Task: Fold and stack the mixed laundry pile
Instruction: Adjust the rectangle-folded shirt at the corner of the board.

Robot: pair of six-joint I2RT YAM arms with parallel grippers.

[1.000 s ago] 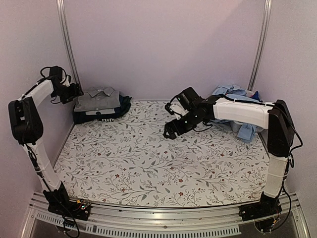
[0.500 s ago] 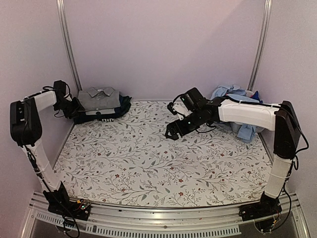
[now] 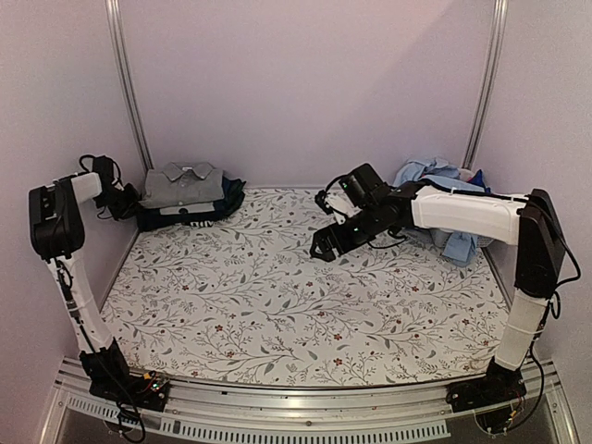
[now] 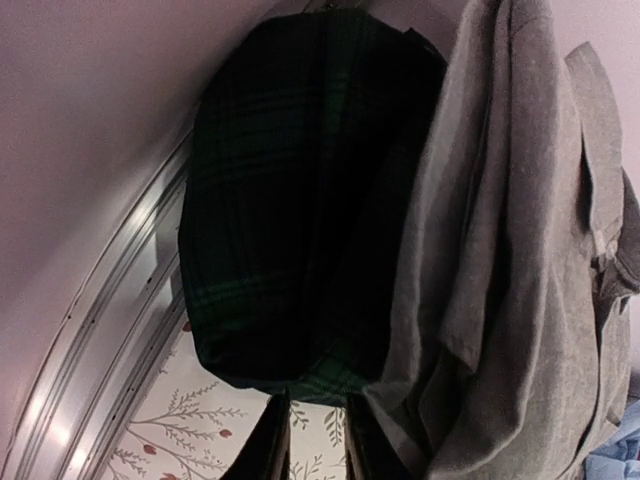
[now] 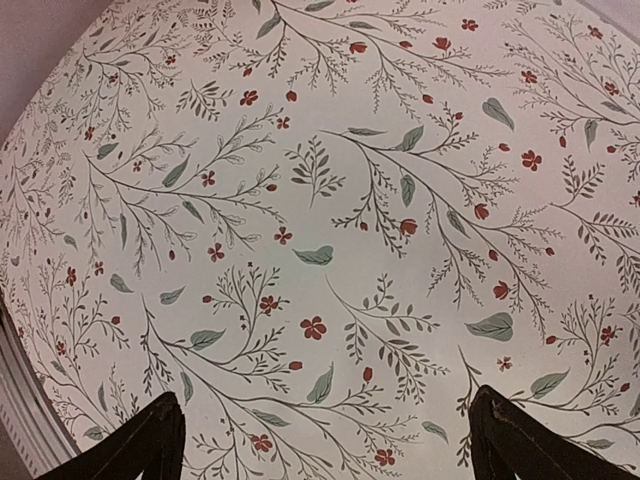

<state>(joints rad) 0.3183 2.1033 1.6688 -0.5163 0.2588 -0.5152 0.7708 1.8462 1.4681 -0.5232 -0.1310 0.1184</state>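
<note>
Lilac walls [image 3: 305,83] all round, and the surface is wearing a white sheet [image 3: 277,305] printed with leafy vines. The right arm [image 3: 462,211] is stretching in over the far middle of the surface.

Over in the far-right corner, the loose heap of light blue shirts [image 3: 427,172] is sitting crumpled and waiting. The folded stack [image 3: 190,205] is sitting in the far-left corner, with the grey collared shirt [image 3: 183,185] lying on top and the dark green plaid piece [image 4: 290,200] poking out along its left side.

The right end effector [image 3: 326,247] is hanging over bare sheet with its fingers spread wide, carrying nothing. The left end effector [image 4: 318,450] is pointing at the stack's left edge, fingers drawn nearly together right by the plaid hem. I honestly can't tell if it's nipping the cloth or not.

My read: we're sitting between garments, with the stack getting a tidy and the next piece not yet fetched. The next move is probably calling for the right side to swing to that far-right heap, pinch one shirt only, and pull it flat onto the open middle without dragging the rest along.
</note>
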